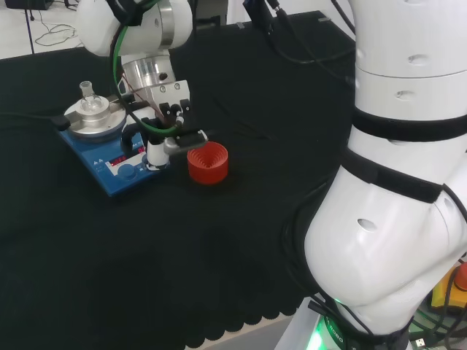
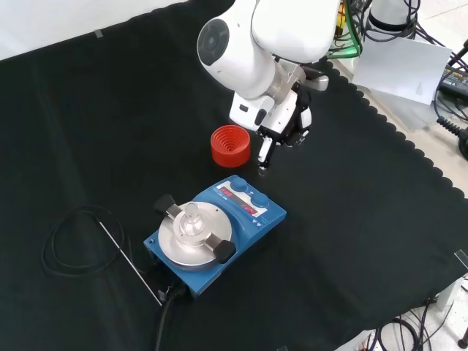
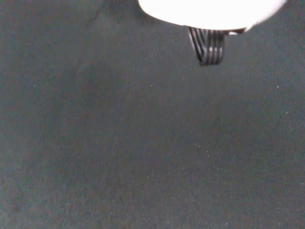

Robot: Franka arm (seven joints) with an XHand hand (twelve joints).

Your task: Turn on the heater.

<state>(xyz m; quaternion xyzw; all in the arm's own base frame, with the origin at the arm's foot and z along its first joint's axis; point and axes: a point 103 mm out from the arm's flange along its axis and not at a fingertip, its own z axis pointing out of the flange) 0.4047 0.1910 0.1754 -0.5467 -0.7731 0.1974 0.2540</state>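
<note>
Black cloth point(image 2: 365, 219): one heater point(image 2: 219, 228), one red ring point(image 2: 230, 145).

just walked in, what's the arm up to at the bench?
The hand hovers above the control end of the blue heater, beside the red ribbed stand. One of its fingers points down toward the front panel, apparently not yet touching it. A small glass vessel sits on the heater's round metal plate. No view shows whether the heater is on.
</note>
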